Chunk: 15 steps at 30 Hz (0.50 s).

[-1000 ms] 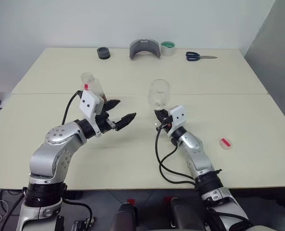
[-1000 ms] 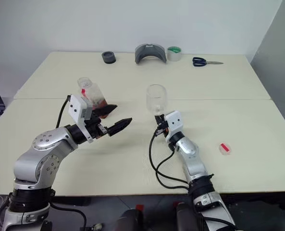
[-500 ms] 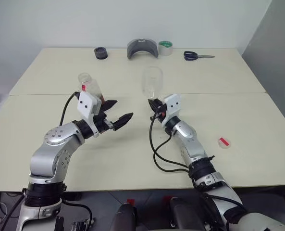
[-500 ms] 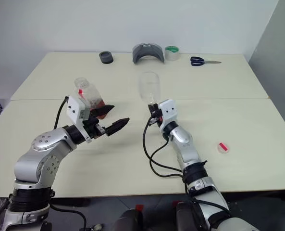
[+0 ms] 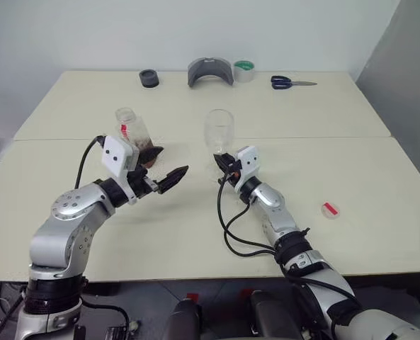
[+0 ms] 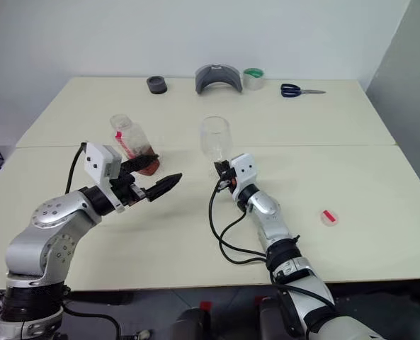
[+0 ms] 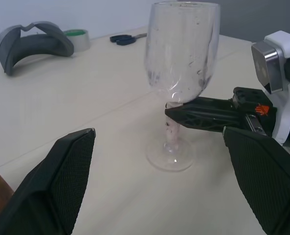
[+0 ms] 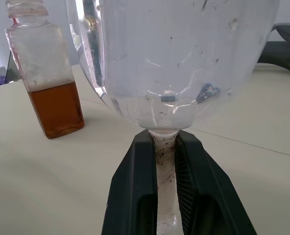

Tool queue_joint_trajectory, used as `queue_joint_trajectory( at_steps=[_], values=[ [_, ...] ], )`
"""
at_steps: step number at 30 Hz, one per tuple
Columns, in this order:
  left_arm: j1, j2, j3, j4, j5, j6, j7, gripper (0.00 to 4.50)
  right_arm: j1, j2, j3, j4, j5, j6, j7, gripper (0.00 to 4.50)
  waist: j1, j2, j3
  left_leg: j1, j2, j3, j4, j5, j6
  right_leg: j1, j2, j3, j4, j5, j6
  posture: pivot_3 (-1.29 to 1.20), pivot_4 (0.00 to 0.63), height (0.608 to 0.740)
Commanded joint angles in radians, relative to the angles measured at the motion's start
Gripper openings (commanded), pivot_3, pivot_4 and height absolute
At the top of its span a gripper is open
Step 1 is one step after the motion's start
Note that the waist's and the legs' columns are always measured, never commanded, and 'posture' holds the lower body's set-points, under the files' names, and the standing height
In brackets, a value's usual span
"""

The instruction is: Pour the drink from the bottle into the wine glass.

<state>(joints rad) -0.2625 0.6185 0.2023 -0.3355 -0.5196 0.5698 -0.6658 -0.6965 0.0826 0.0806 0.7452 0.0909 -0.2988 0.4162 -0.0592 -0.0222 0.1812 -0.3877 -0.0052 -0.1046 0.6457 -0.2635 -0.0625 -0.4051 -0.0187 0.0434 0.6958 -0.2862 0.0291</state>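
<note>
Wine glass [image 5: 218,132] held upright by its thin stem, just under the bowl, in the right gripper [image 5: 226,162], whose two black fingers [image 8: 135,196] are pressed together on the stem from either side. Its round foot [image 7: 170,157] sits at the surface of the pale table [image 5: 351,156]; whether it touches or hangs just clear cannot be told. The bowl is empty, flecked with small specks and droplets.

To the robot's left, the bottle [image 6: 132,144] stands uncapped on the table, apart from both grippers. The drink [image 8: 57,108], a clear reddish-brown, fills roughly its lower half, and a red strip runs down its side.

The left gripper [image 5: 166,167] hangs level between bottle and glass, its jaws spread wide and holding nothing; the bottle is just behind it.

Off to the right, well apart from the glass, a small whitish cap [image 5: 330,210] with a red strip across it lies on the table. Along the far edge sit a black roll [image 5: 149,78], a grey curved holder [image 5: 210,71], a green-cored roll of tape [image 5: 244,70] and blue-handled scissors [image 5: 289,82].
</note>
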Motion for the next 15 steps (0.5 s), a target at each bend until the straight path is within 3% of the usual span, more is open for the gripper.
queue_joint_trajectory(
  at_steps=[1, 12, 13, 15],
  values=[
    [0.013, 0.03, 0.045, -0.063, -0.035, 0.011, -0.009, 4.5, -0.005, -0.002, -0.001, 0.005, -0.005, -0.01, 0.014, 0.24, 0.0, 0.0, 0.0, 0.0, 0.0, 0.0, 0.0, 0.0, 0.0, 0.0, 0.0, 0.0, 0.0, 0.0, 0.0, 0.0, 0.15, 0.74],
    [0.046, 0.061, 0.072, -0.047, -0.042, -0.018, -0.038, 4.5, -0.009, 0.001, -0.009, 0.021, -0.003, -0.001, 0.012, 0.24, 0.0, 0.0, 0.0, 0.002, 0.0, 0.001, 0.0, 0.0, 0.0, 0.001, 0.0, 0.0, 0.0, 0.0, 0.0, 0.0, 0.15, 0.74],
    [0.045, 0.059, 0.068, -0.045, -0.041, -0.022, -0.041, 4.5, -0.008, 0.0, -0.01, 0.019, -0.002, 0.001, 0.011, 0.94, 0.0, 0.0, 0.0, 0.002, 0.0, 0.001, 0.0, 0.0, 0.0, 0.001, 0.0, 0.0, 0.0, 0.0, 0.0, 0.0, 0.15, 0.74],
    [0.042, 0.055, 0.062, -0.038, -0.037, -0.031, -0.046, 4.5, -0.006, 0.0, -0.013, 0.015, 0.001, 0.004, 0.012, 1.43, 0.0, 0.0, 0.0, 0.002, 0.0, 0.001, 0.0, 0.0, 0.0, 0.001, 0.0, 0.001, 0.0, 0.0, 0.0, 0.0, 0.15, 0.74]
  ],
)
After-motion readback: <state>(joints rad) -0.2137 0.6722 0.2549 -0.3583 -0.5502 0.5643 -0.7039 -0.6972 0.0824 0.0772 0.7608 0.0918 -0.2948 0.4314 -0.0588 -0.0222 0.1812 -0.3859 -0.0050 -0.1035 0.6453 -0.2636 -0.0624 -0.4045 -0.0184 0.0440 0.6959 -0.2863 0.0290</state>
